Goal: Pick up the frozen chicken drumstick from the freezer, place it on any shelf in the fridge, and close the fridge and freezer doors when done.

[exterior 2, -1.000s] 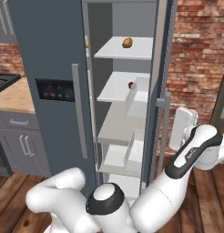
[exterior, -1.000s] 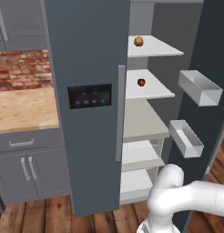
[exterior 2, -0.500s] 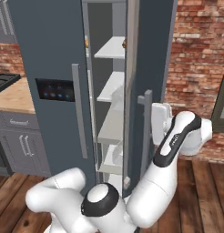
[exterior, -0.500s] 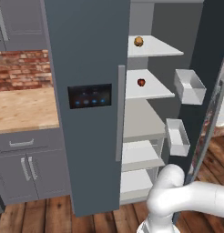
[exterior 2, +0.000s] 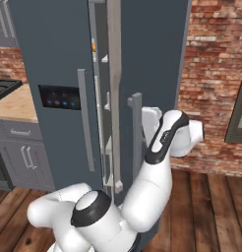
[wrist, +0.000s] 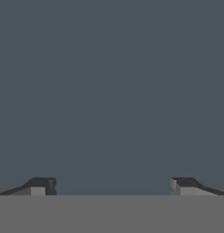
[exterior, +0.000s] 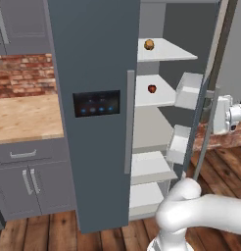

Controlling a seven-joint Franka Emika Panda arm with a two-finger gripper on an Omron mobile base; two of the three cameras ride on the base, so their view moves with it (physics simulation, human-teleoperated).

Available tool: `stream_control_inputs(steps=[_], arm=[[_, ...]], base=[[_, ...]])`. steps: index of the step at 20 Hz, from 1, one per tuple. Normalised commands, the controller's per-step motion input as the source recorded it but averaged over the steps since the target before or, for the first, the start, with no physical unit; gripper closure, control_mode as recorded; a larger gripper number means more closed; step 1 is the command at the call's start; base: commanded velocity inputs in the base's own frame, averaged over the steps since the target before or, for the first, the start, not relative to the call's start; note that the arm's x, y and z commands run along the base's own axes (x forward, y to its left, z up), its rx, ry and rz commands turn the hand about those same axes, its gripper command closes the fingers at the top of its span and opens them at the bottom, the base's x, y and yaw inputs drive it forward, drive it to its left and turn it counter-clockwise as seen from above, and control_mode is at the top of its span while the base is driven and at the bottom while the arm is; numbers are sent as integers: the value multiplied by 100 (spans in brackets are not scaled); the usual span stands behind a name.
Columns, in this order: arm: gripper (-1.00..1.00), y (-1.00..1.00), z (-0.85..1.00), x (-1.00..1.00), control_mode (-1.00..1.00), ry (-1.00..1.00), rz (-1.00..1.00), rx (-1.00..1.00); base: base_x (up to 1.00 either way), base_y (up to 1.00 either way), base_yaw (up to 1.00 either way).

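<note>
The chicken drumstick [exterior: 149, 44], golden-brown and lumpy, lies on the top shelf [exterior: 166, 50] inside the fridge [exterior: 152, 122]. The fridge door [exterior 2: 152, 49] stands partly swung in, leaving a narrow gap in the right base view. My gripper [exterior 2: 141, 119] is open and presses flat against the door's outer face beside its vertical handle [exterior 2: 135, 142]. In the hand view the gripper [wrist: 112, 186] faces plain slate-grey door with nothing between the fingertips. The freezer door [exterior: 93, 73] with its black blue-lit panel [exterior: 96, 103] is shut.
A small dark red apple [exterior: 152, 88] sits on the second shelf. Two clear door bins [exterior: 188, 90] hang on the fridge door's inner side. A wooden counter [exterior: 24, 117] over grey cabinets [exterior: 29, 181] lies left; a brick wall [exterior 2: 216, 74] rises to the right.
The fridge door has swung well inward toward shut, with my hand following it to the left. The shelves are now almost hidden in the right base view.
</note>
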Motion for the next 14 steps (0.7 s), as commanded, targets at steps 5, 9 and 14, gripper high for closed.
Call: stream_control_inputs(steps=[5, 9, 14], arm=[[-100, 42, 1, 43, -100, -7, -19, -5], [-100, 34, 1, 56, -100, -6, -21, -7], [-100, 19, 5, 50, -100, -2, -23, -7]], base=[[0, 0, 0], [0, 0, 0], [0, 0, 0]])
